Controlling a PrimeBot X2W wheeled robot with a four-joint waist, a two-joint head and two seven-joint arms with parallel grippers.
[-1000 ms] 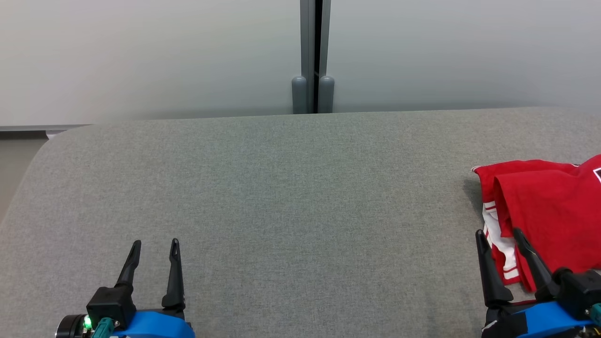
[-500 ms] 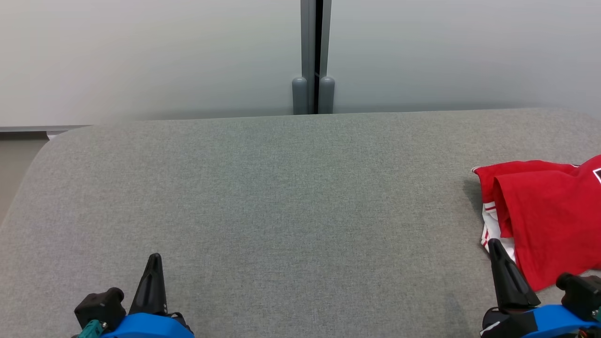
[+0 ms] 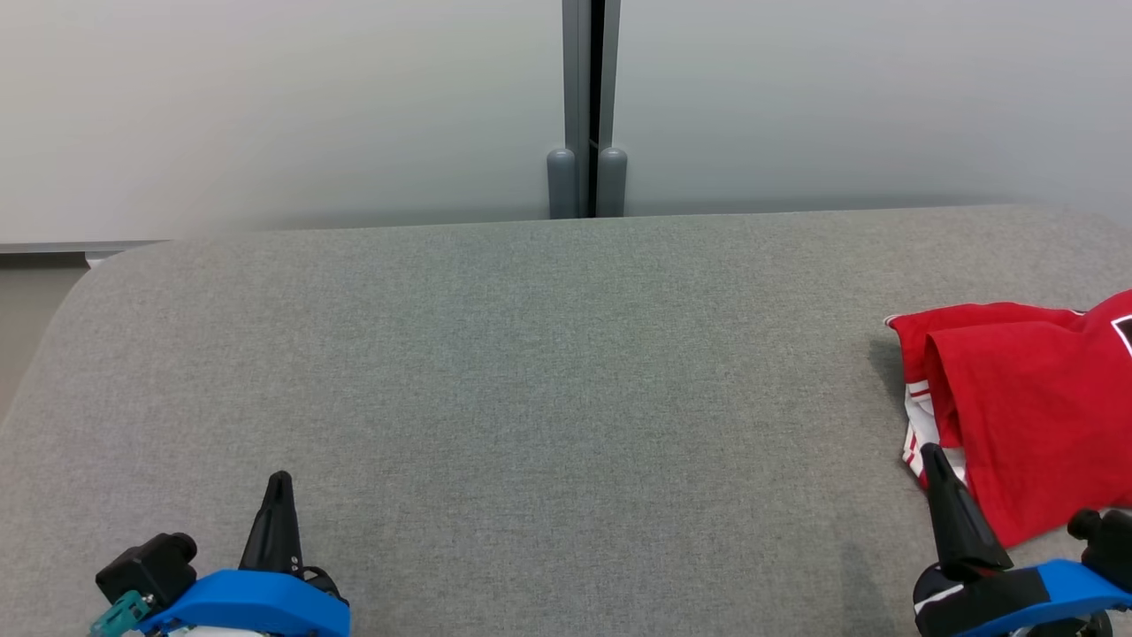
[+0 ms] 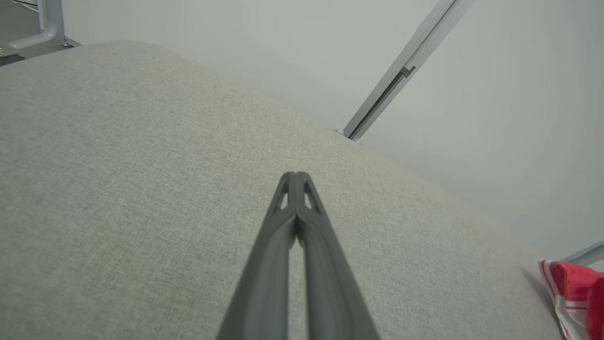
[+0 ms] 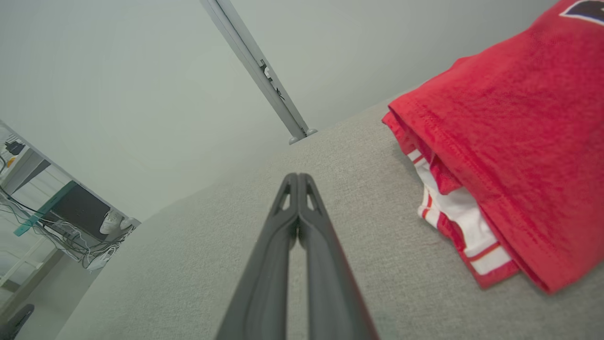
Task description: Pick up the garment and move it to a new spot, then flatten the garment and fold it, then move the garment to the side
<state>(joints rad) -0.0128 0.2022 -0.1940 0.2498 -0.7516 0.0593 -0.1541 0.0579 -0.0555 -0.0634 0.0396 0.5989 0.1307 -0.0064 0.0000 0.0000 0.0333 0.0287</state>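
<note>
- Left fingers (image 4: 269,264) and right fingers (image 5: 269,264), spread a second ago, are clenched empty.
- The folded garment (image 3: 1035,416) is left aside; the task is judged complete.

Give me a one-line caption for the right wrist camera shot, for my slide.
Right tool, shut, points across the grey padded surface, the folded red garment lying beside it.

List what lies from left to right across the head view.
left gripper → grey partition post → red garment
</note>
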